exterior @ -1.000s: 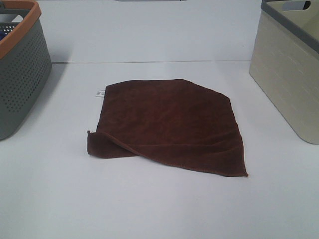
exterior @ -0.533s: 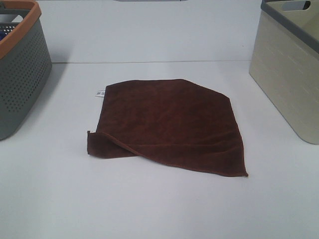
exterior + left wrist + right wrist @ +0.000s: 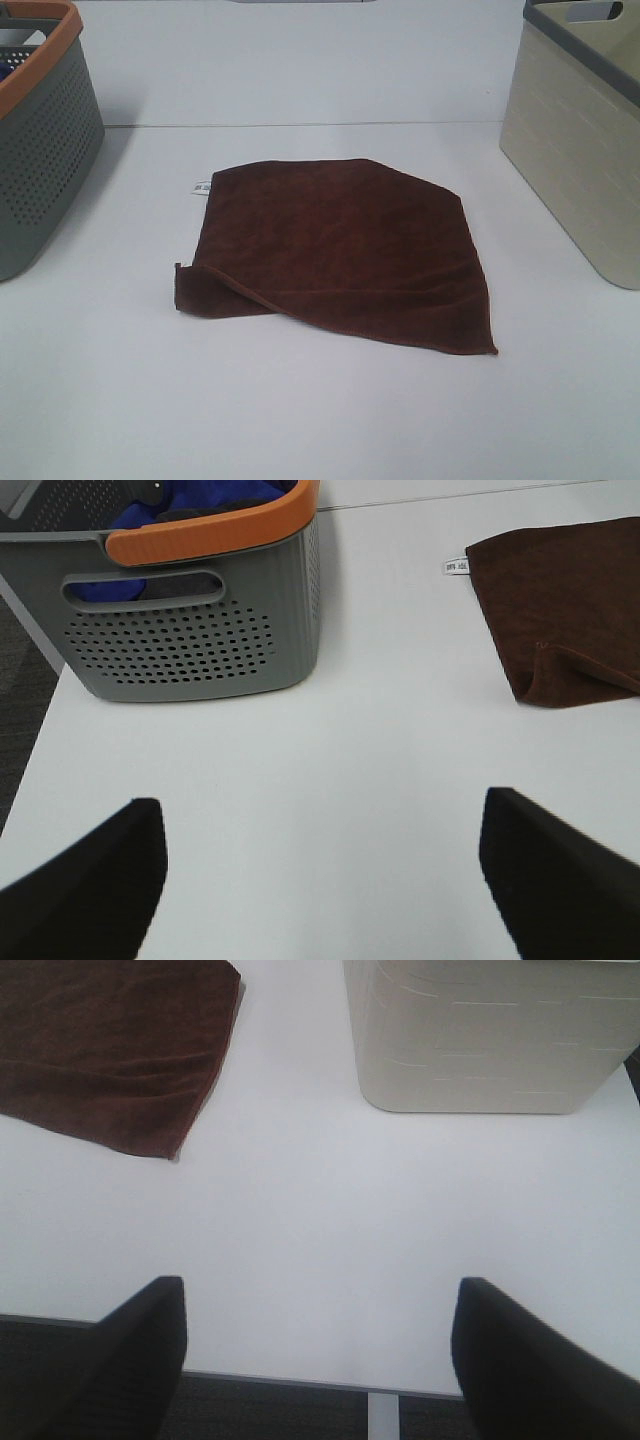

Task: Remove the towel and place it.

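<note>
The towel, a dark reddish-brown cloth with a small white tag, lies flat on the white table's middle, its front left corner folded under. Neither arm shows in the exterior high view. The left wrist view has the towel off to one side, well ahead of my left gripper, whose black fingers stand wide apart with bare table between them. My right gripper is open too, hanging over the table's front edge, with the towel lying apart from it.
A grey perforated basket with an orange rim stands at the far left, blue cloth inside it. A beige basket with a grey rim stands at the far right. The table's front edge lies under the right gripper.
</note>
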Robot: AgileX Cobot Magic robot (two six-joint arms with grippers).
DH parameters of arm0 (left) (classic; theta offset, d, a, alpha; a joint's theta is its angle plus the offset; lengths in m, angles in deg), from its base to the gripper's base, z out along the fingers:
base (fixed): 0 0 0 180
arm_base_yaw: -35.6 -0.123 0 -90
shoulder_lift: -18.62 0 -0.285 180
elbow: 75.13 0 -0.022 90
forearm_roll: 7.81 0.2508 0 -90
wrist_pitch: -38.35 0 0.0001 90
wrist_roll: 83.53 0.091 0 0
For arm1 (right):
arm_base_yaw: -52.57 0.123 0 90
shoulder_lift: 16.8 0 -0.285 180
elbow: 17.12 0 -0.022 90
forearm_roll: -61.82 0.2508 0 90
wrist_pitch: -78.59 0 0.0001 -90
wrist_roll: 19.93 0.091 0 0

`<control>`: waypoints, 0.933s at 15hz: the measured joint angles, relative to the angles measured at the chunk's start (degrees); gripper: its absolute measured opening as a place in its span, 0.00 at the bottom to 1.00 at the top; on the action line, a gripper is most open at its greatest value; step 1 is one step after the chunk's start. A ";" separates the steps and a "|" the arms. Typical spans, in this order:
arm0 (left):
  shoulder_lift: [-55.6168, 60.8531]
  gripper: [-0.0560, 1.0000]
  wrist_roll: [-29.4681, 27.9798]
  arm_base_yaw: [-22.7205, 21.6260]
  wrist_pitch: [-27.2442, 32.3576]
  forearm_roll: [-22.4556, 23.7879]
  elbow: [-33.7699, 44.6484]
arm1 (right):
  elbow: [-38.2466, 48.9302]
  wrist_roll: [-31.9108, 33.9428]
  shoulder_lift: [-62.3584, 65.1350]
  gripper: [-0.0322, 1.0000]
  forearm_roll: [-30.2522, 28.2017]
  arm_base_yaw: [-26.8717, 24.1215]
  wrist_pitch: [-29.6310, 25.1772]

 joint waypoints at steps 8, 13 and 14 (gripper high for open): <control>0.00 0.82 -4.81 0.00 -0.06 3.38 0.00 | 0.00 0.00 0.00 0.66 0.00 0.00 0.00; 0.00 0.82 -4.81 0.00 -0.34 3.44 0.00 | 0.00 0.00 0.00 0.66 0.00 0.00 0.00; 0.00 0.82 -4.81 0.00 -0.34 3.44 0.00 | 0.00 0.00 0.00 0.66 0.00 0.00 0.00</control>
